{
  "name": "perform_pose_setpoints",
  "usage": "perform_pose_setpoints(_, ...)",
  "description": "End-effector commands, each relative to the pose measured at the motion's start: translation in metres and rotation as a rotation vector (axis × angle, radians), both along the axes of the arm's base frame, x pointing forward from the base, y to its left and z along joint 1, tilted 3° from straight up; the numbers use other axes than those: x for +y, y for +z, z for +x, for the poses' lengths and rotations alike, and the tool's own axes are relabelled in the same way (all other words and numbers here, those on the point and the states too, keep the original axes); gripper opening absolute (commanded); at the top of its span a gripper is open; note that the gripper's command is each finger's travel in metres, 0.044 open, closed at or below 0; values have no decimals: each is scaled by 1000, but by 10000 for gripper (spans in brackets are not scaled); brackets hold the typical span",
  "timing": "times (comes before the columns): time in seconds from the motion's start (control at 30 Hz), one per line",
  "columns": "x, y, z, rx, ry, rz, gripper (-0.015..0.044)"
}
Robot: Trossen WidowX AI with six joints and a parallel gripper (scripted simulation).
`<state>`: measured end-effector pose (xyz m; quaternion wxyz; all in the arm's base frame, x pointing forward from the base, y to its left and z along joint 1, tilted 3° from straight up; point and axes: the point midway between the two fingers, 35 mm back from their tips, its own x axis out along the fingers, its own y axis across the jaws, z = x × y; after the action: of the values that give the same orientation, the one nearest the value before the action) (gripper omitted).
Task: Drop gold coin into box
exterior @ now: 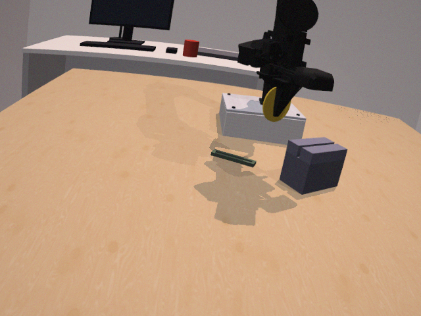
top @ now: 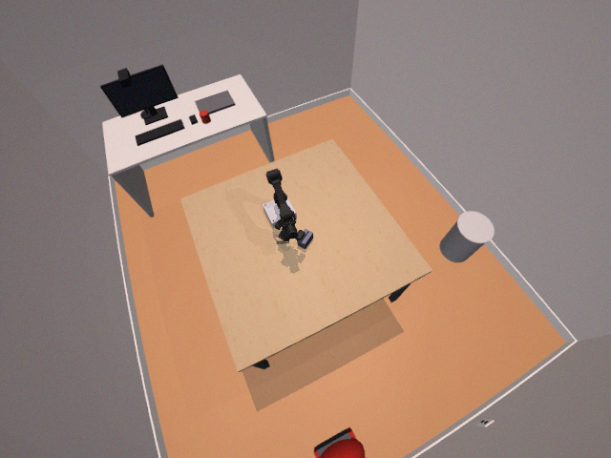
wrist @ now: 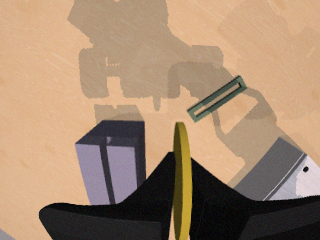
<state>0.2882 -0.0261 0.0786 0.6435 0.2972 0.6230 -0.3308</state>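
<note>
The gold coin (exterior: 268, 105) (wrist: 183, 186) is upright, pinched near its middle between the fingertips of my gripper (exterior: 278, 110) (wrist: 175, 157), which is shut on it. It hangs in the air above the table. In the wrist view it shows nearly edge-on. The dark-green holder (exterior: 234, 158) (wrist: 216, 95) is empty on the table, beyond the fingertips and to the right in the wrist view. The closed grey box (top: 305, 239) (exterior: 314, 171) (wrist: 122, 172) stands left of the coin in the wrist view. Its lid slot runs nearly parallel to the coin there.
The white base box (exterior: 262, 129) (wrist: 270, 175) stands behind the holder in the exterior view. The wooden table (top: 315, 296) (exterior: 170, 255) carries everything, with the arm's shadow around the holder. A white desk (top: 123, 153) with a monitor and a red mug stands behind the table.
</note>
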Motion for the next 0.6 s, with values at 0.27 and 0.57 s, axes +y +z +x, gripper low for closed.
perform_pose_setpoints(0.27,29,-1,9,1,-8,9,0)
perform_pose_setpoints(0.57,52,-2,13,2,-11,11,0)
